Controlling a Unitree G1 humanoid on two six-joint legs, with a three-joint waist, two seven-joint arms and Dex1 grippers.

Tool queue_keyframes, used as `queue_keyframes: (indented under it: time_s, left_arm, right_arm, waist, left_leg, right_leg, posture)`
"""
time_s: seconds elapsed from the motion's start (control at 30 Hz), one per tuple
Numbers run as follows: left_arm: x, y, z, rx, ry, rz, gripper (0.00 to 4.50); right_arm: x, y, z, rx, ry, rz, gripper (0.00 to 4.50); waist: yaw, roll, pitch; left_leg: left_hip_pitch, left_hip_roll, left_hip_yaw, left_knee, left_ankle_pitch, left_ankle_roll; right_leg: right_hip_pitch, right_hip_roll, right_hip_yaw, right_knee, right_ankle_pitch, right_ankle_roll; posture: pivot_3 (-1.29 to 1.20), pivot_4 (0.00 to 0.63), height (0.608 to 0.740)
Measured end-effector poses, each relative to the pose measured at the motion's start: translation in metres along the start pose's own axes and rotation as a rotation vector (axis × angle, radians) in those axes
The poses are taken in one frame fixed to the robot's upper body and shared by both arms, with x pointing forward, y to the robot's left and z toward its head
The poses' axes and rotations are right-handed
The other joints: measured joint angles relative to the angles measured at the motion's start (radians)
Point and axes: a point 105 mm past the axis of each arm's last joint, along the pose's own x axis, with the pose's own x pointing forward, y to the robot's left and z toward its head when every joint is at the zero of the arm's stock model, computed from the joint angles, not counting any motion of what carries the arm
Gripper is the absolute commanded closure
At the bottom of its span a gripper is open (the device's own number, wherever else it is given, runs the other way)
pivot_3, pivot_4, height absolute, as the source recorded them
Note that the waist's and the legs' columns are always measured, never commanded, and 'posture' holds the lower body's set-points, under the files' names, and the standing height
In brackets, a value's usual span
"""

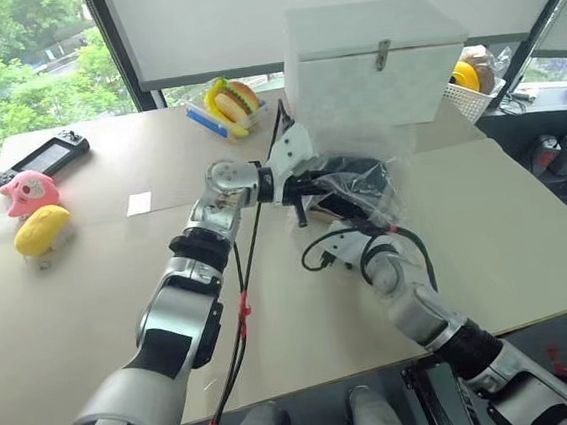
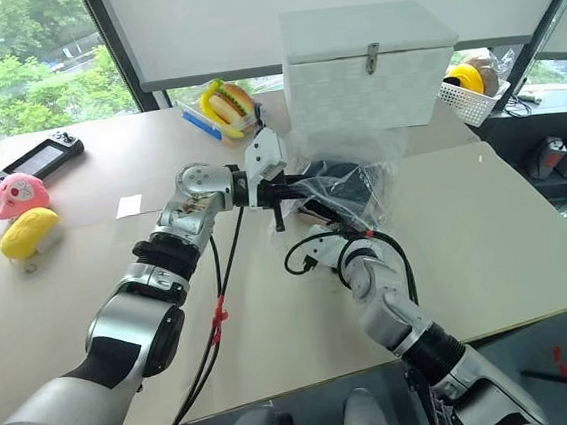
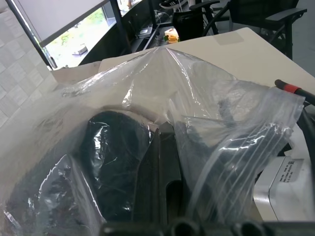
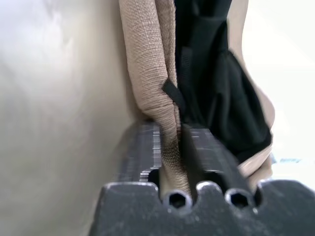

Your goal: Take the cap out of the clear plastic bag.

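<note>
Right tool (image 4: 172, 142) clamped on tan rim of cap (image 4: 216, 98) inside clear plastic bag (image 3: 197, 93), left tool (image 3: 160, 162) pinching bag above counter (image 1: 527, 239); extraction step, next likely pulling cap free.

- Most of the cap (image 2: 346, 184) veiled behind the crinkled clear plastic bag (image 2: 353, 155), shape unclear.
- Right gripper (image 4: 171, 147) tips buried in tan fabric.
- Basket (image 2: 474, 99) by the white box (image 2: 365, 69) cut off, contents too small to tell.
</note>
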Motion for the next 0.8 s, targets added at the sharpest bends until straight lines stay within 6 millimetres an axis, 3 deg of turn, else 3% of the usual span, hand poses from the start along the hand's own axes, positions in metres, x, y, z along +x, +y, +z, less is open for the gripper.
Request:
queue_keyframes:
  time_s: [0.33, 0.5, 0.63, 0.8]
  left_arm:
    - [-0.003, -0.001, -0.003, -0.003, 0.003, 0.005, 4.50]
    - [-0.007, -0.001, -0.006, -0.001, 0.009, 0.013, 4.50]
    - [-0.008, -0.003, -0.012, -0.014, 0.013, 0.015, 4.50]
    - [-0.008, -0.002, -0.010, -0.010, 0.010, 0.022, 4.50]
  right_arm:
    - [-0.003, 0.005, 0.004, 0.015, -0.032, 0.045, 4.47]
    - [-0.035, 0.011, 0.031, 0.158, -0.177, 0.210, 4.47]
    - [-0.062, -0.007, 0.055, 0.349, -0.297, 0.255, 4.47]
    - [-0.066, -0.027, 0.047, 0.518, -0.266, 0.234, 4.47]
  waist:
    - [-0.007, 0.000, 0.000]
    - [-0.009, 0.000, 0.000]
    - [-0.005, 0.000, 0.000]
    - [0.003, 0.000, 0.000]
  left_leg:
    - [0.000, 0.000, 0.000, 0.000, 0.000, 0.000]
    - [-0.001, 0.000, 0.000, 0.000, 0.000, 0.000]
    - [-0.001, 0.000, -0.001, 0.000, 0.000, 0.000]
    - [0.000, 0.000, 0.000, 0.000, 0.000, 0.000]
  right_leg:
    - [0.000, 0.000, 0.000, 0.000, 0.000, 0.000]
    - [-0.001, 0.000, 0.000, 0.000, 0.000, 0.000]
    - [0.000, 0.001, 0.000, 0.000, 0.000, 0.000]
    - [-0.001, 0.001, 0.000, 0.000, 0.000, 0.000]
  posture:
    - [0.00, 0.150, 0.737]
    - [0.00, 0.150, 0.737]
    - [0.00, 0.150, 0.737]
    - [0.00, 0.150, 0.737]
